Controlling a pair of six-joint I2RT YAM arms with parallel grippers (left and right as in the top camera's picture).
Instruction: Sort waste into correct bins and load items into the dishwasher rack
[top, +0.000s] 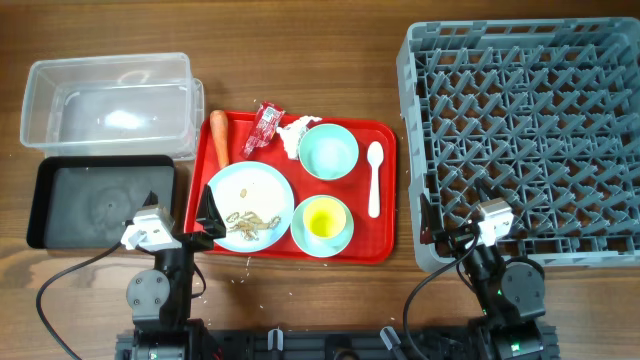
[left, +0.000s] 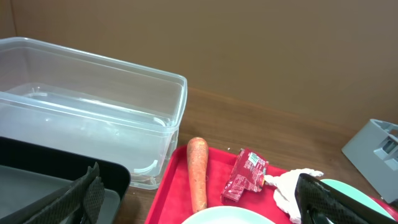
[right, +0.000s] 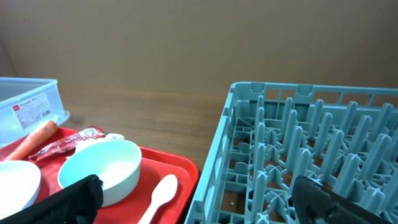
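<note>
The left gripper (top: 180, 207) and right gripper (right: 198, 183) are both held spread and empty. The carrot (top: 219, 139) is laid on the red tray (top: 365, 245), its length running away from the robot and its narrow tip nearest, upon the wooden table (top: 330, 60).

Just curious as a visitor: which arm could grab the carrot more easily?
Probably the left: the left gripper sits near the carrot on the red tray; the right gripper is by the dishwasher rack, farther off.
</note>
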